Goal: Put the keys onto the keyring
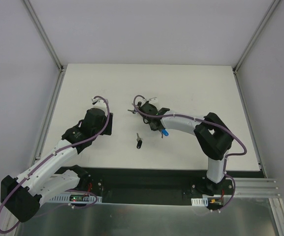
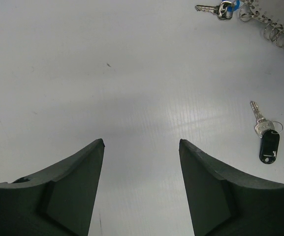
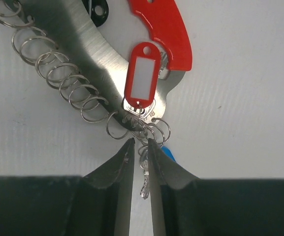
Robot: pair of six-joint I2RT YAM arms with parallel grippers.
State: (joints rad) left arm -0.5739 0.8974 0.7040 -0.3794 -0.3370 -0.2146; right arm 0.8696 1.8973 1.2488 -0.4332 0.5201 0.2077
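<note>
The keyring lies in front of my right gripper (image 3: 141,141): a chain of silvery rings (image 3: 58,73), a red tag with a whitish label (image 3: 142,73) and a curved red tag (image 3: 164,27) on a curved metal plate. The right jaws are closed to a narrow gap around a silvery key (image 3: 144,177) that hangs from the ring bunch. Its blue head (image 3: 167,153) peeks out behind the right finger and shows in the top view (image 1: 165,132). The black-headed key (image 1: 140,142) lies alone on the table and also shows in the left wrist view (image 2: 267,140). My left gripper (image 2: 142,142) is open, empty and left of it.
Another key end (image 2: 208,8) and the ring chain (image 2: 279,32) show at the top right of the left wrist view. The white table (image 1: 205,88) is walled by white panels at the left, right and back. The black base strip (image 1: 146,177) runs along the near edge.
</note>
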